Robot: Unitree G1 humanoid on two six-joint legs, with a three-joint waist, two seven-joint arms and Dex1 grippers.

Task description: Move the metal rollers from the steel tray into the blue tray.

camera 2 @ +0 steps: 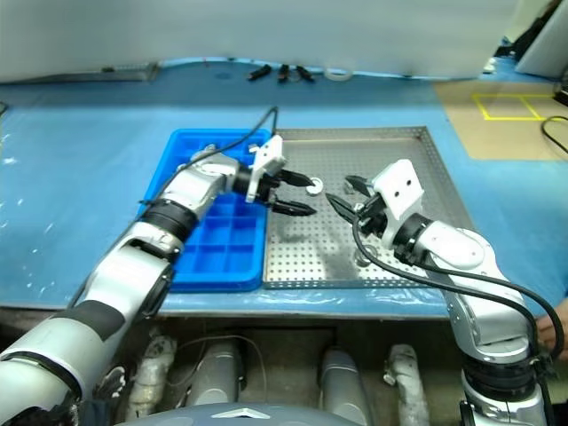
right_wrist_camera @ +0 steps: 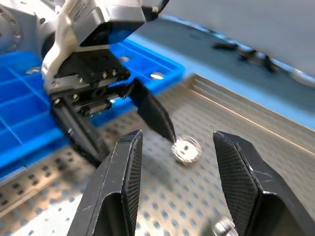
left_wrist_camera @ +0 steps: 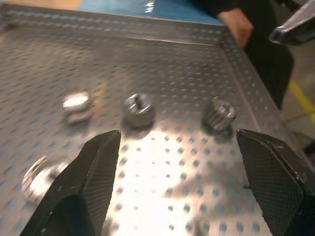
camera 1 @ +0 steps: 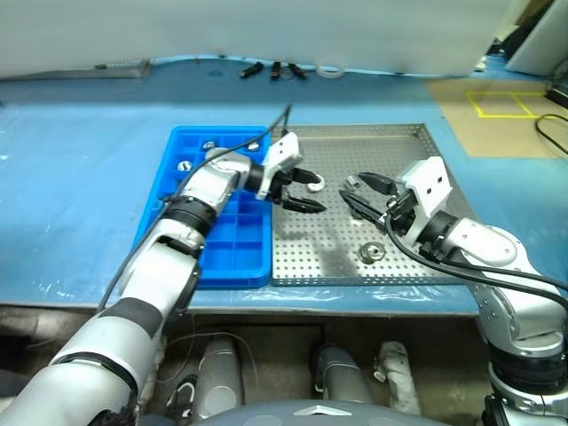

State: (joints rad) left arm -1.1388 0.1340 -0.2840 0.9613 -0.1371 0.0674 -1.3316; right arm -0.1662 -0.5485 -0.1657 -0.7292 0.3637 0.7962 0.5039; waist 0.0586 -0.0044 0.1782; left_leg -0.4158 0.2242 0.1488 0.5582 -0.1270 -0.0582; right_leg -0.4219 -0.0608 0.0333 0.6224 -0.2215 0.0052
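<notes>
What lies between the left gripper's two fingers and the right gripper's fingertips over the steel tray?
One metal roller on the steel tray, just past the left gripper, short of the right gripper. Right wrist view shows it best.

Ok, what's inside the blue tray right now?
At least two metal rollers sit in the blue tray's far compartments; near ones look empty. The left arm covers the middle cells, hiding their contents.

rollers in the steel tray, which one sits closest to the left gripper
The roller just beyond the left gripper fingertips; the other clear one lies nearer the tray's front rim.
</notes>
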